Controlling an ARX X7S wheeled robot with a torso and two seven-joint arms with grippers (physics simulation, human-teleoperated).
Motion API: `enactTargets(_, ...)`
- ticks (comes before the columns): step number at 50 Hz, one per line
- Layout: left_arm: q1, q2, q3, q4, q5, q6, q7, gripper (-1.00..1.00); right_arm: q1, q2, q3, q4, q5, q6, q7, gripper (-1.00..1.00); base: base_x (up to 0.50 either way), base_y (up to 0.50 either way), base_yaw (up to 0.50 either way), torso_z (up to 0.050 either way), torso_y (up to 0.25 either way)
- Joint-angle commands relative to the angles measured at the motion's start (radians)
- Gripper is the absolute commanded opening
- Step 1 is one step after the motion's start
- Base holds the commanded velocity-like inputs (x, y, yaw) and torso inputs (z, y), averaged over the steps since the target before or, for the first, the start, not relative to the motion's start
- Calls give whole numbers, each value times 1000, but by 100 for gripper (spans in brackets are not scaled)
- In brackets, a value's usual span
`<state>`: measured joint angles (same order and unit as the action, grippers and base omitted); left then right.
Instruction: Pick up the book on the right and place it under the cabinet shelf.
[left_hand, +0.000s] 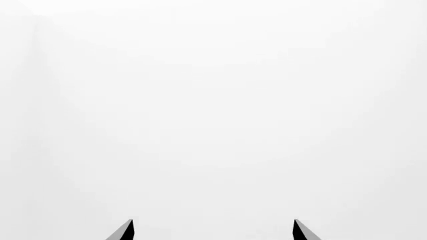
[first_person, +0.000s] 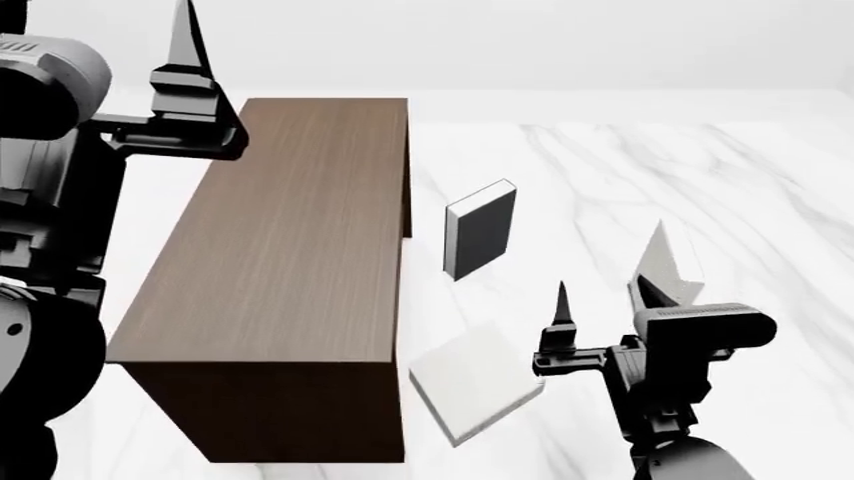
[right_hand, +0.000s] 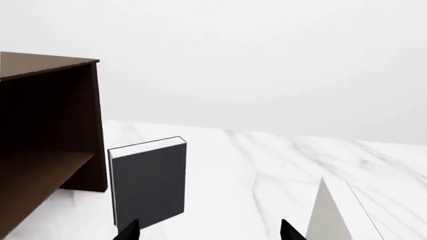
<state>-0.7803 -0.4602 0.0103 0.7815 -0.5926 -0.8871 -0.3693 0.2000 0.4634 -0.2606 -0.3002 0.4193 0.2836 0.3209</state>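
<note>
The left wrist view shows only blank white, with the two dark fingertips of the left gripper (left_hand: 213, 231) set apart and nothing between them, so it is released. In the head view the cabinet shelf (first_person: 287, 270) runs long and dark brown down the left side, and that gripper is raised near its far left corner. A black-covered book (first_person: 481, 230) stands upright just right of the cabinet; a pale book (first_person: 477, 382) lies flat on the marble floor (first_person: 747, 190) near the cabinet's near right corner. The book (first_person: 667, 265) stands tilted at the far right, just beyond the right gripper (first_person: 603, 320), whose fingers are spread and empty. The right wrist view shows the cabinet's open underside at left, the black-covered book beside it, and the book's pale edge at near right, just right of the finger tips.
</note>
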Motion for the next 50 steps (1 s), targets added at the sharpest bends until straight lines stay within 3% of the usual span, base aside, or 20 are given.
enactTargets(1, -39, -1, -2, 8, -24, -33, -11, 100, -15, 1, -6, 13, -11, -31, -9, 100, 0, 0, 0, 0, -172)
enactTargets(29, -45, -12, -26, 35, -66, -56, -26, 100, 13, 23, -27, -14, -82, -75, -7, 100, 0, 0, 0, 0, -152)
enactTargets(50, -39, -23, -22, 34, -68, -39, -24, 100, 31, 44, -36, 126, -135, -175, -53, 100, 0, 0, 0, 0, -4)
